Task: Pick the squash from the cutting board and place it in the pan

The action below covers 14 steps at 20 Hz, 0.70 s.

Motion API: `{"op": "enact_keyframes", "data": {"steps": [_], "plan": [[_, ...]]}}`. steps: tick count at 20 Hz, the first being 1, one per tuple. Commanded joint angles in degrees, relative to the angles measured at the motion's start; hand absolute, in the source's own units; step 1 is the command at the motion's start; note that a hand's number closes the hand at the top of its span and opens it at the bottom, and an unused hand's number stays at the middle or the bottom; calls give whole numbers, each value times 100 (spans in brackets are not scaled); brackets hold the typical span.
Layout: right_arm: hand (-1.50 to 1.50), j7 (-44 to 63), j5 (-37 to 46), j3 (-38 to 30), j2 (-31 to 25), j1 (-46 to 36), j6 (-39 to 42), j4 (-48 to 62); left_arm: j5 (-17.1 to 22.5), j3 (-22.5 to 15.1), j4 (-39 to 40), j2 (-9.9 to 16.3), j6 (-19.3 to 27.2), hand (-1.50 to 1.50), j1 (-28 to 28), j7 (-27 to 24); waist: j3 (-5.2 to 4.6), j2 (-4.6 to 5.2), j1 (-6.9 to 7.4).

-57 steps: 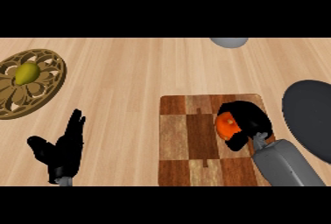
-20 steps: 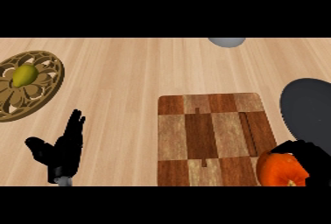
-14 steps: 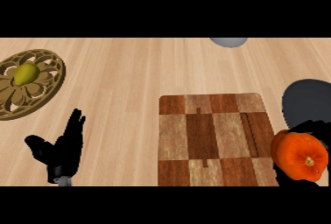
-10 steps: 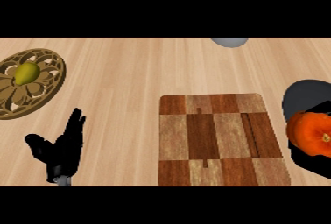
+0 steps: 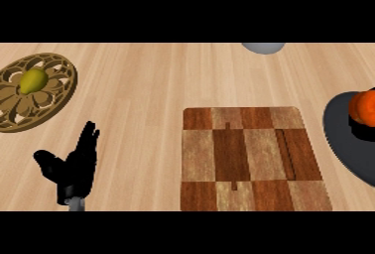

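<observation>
Head view. The cutting board (image 5: 251, 158) is the reference landmark; nothing lies on it. To the right of the board, at the view's right edge, sits the dark pan (image 5: 344, 144), only partly in frame. The orange squash (image 5: 364, 107) shows over the pan's far portion, beyond the board's far right corner, cut off by the frame edge. Dark shapes just below the squash may be the right hand; its fingers cannot be made out, so its state cannot be told.

To the left of the board, near the lower edge, the left hand (image 5: 73, 166) rests spread, fingers up, holding nothing. Further left and beyond lies a patterned plate (image 5: 51, 96) carrying a yellow-green fruit (image 5: 32, 81). A grey object (image 5: 263, 47) sits at the far edge, beyond the board.

Step in hand, as judged: placement, with the squash at the pan. The next move calls for setting it onto the pan's base, releasing it, then withdrawing clear.
</observation>
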Motion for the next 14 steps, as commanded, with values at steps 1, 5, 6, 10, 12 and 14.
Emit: {"op": "enact_keyframes", "data": {"steps": [1, 5, 6, 10, 12, 14], "plan": [[150, -908, -322, -370, -135, -606, -408, 1768, 150, -26, 334, -140, -147, 0, 29, 48, -39, 52, 37], [150, -1881, -542, -752, -463, -1206, -740, 3282, 137, -24, 312, -89, -225, 0, 31, 74, -36, 57, 57], [150, -1900, -484, -772, -620, -1575, -672, 3752, 133, 8, 424, -132, -201, 0, -137, 16, -35, 78, 101], [-150, -1625, -56, -594, -857, -1581, -229, 4759, 96, -103, 220, -67, -282, 0, -48, 139, -28, 117, 207], [-150, -2021, -29, -617, -916, -1988, -358, 5425, 117, -87, 369, -94, -357, 0, -160, 51, -27, 120, 211], [-150, -2552, -32, -751, -855, -2129, -911, 5940, -49, -239, 254, -310, -86, 0, -67, 74, -20, 116, 208]]}}
